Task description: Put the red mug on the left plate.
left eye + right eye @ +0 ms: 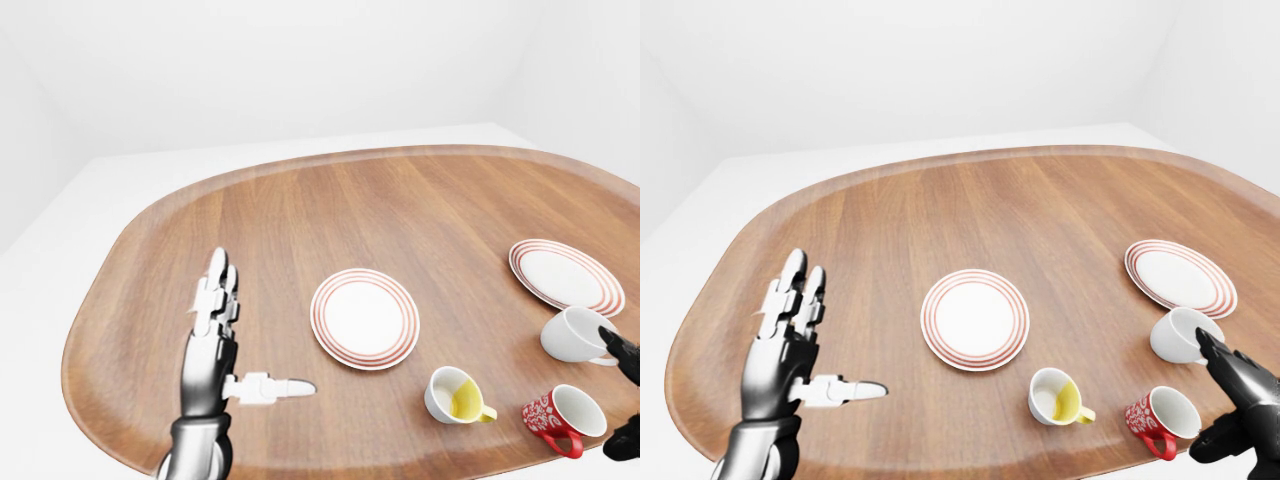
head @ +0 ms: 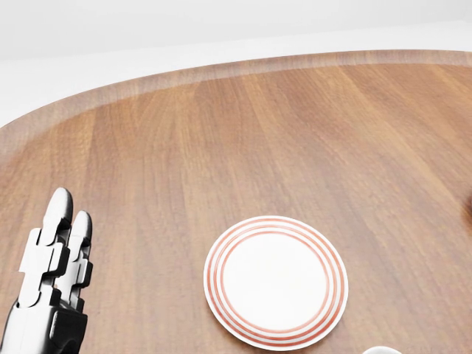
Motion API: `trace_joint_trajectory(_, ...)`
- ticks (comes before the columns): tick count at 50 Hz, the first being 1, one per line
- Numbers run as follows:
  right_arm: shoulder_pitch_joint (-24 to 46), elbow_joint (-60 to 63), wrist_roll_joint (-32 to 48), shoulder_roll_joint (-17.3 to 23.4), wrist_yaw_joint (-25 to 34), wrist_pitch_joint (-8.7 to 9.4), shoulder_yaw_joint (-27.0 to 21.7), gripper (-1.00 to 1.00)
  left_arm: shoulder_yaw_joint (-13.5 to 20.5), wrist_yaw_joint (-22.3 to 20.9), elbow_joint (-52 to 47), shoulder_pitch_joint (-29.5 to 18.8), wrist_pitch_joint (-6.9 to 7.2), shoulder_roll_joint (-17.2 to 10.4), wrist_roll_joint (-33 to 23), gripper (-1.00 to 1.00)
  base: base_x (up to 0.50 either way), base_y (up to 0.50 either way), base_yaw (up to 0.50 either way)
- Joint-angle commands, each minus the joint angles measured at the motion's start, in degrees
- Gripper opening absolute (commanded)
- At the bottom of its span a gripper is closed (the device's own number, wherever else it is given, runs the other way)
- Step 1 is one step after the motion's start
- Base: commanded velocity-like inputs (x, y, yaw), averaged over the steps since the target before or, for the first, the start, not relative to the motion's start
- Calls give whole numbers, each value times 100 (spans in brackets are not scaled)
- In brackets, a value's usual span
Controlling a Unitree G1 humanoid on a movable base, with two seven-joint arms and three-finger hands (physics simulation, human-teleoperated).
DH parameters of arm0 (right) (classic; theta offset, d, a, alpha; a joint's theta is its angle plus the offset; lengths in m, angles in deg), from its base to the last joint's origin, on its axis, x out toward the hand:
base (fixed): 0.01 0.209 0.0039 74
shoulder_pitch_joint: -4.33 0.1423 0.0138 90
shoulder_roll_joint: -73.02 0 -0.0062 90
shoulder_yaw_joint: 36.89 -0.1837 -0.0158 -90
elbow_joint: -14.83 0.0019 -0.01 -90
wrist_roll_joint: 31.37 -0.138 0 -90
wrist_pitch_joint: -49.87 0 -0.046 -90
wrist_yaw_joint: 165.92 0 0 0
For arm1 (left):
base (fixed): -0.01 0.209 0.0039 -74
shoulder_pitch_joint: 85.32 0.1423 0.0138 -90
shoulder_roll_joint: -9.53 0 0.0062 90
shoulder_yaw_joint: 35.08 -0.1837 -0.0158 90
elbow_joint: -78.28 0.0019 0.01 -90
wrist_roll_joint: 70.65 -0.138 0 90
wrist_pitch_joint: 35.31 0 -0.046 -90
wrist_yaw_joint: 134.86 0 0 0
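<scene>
On the wooden surface (image 1: pixel 400 200):
Red mug (image 1: pixel 1157 419): white-patterned, empty, bottom right, beside right hand (image 1: pixel 1238 400), fingers spread.
Left plate (image 1: pixel 975 318): bare, central.
Yellow-lined mug (image 1: pixel 1056 397): empty.
Left hand (image 1: pixel 790 350): splayed wide.
Writing: none legible.

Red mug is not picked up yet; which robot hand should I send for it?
Right. The right robot hand is open just right of the red mug, while the left robot hand is open past the left plate, far from it.
</scene>
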State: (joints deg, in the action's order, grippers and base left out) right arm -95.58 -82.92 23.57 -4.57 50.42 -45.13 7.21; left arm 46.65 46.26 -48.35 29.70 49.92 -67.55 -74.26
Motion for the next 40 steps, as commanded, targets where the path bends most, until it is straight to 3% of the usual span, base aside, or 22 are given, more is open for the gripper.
trace_joint_trajectory(1, 158, -598, -143, 193, -223, 0, 474, 100, 0, 9, 33, -17, -4, -2, 0, 100, 0, 0, 0)
trace_joint_trajectory(40, 161, -1581, -495, 452, -761, 0, 891, 100, -7, 1, 102, -97, 56, 2, -11, 100, 0, 0, 0)
